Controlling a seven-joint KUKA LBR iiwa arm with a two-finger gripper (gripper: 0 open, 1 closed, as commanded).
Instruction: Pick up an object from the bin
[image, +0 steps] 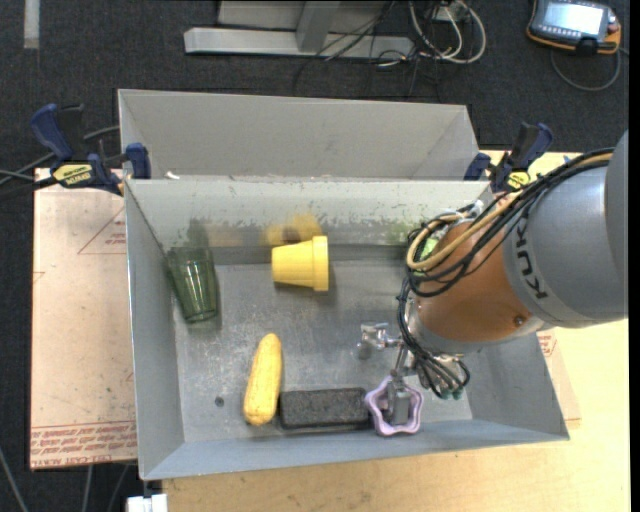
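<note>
Lilac wavy-edged soft ring lies at front-right of grey metal bin, just beside dark grey rectangular foam block, w/ yellow plastic corn cob further left. Claw sits low, right over the ring & seemingly touching it; can't tell if it's apart or together. Pick prob. not done yet: ring's on bin floor, so grasp & lift are left.

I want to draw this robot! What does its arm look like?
The arm is fat, round and grey, with big dark letters on its side that start with KU. Toward the end sits a shiny orange-brown cover. Black, yellow and pale cables loop over that cover. At the very tip is a small silvery metal tool.
</note>
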